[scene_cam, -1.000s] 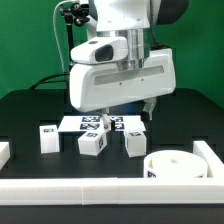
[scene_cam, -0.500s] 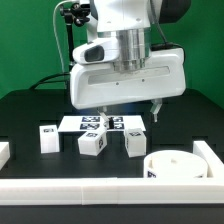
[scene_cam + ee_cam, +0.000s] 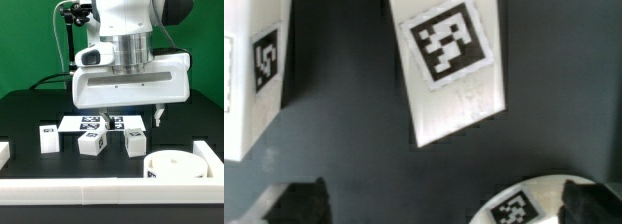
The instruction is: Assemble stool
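Three white block legs (image 3: 46,138), (image 3: 93,143), (image 3: 135,143) stand in a row on the black table, each with a square tag. The round white seat (image 3: 178,165) rests at the exterior view's right front. My gripper (image 3: 130,118) hangs open above the row, over the rightmost leg, with nothing between its fingers. In the wrist view a tagged leg (image 3: 455,65) lies ahead of the gripper (image 3: 446,205) and another leg (image 3: 251,80) shows at the edge. The seat's rim (image 3: 553,200) sits beside one dark fingertip (image 3: 605,200).
The marker board (image 3: 100,123) lies flat behind the legs. A long white rail (image 3: 100,190) runs along the front, with short rail pieces at the exterior view's left (image 3: 5,152) and right (image 3: 210,150). A green wall stands behind.
The hand has turned and shifted toward the exterior view's right, spreading wider across the view. The jaws stay open. Legs and seat have not moved.
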Robot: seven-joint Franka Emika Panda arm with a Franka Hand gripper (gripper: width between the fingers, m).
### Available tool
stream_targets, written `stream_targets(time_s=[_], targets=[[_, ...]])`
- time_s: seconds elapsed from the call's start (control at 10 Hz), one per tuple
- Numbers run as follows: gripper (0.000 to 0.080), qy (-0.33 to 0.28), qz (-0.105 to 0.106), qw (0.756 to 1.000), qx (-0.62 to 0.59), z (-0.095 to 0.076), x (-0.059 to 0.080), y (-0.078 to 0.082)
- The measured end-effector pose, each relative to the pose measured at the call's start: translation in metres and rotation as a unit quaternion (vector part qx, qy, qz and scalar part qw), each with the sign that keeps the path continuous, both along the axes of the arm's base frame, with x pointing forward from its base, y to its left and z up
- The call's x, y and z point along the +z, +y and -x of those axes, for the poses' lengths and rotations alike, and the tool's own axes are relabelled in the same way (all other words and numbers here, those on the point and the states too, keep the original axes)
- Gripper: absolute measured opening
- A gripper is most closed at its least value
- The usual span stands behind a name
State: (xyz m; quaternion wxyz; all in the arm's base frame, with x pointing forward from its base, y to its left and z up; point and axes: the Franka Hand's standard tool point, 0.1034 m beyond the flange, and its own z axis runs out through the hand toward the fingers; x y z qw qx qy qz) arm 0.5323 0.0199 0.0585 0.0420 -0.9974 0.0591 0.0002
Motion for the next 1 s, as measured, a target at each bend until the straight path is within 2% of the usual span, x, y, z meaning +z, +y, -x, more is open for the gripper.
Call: stream_targets(time_s=[0.1,0.2,0.4,0.6,0.8,1.0], targets=[[0.0649,0.061,-0.008,0.998,0.005,0.010,-0.001,0.001],[0.0649,0.083,-0.011,0.996,0.006,0.006,-0.005,0.001],[0.0649,0.162,-0.022,0.986,0.011,0.013,-0.016,0.004],[0.0649,0.213,-0.031,0.976,0.020,0.015,-0.018,0.007],[0.0649,0.285,-0.042,0.957,0.026,0.021,-0.019,0.009],[0.0649,0.350,-0.043,0.935,0.041,0.027,-0.021,0.010]])
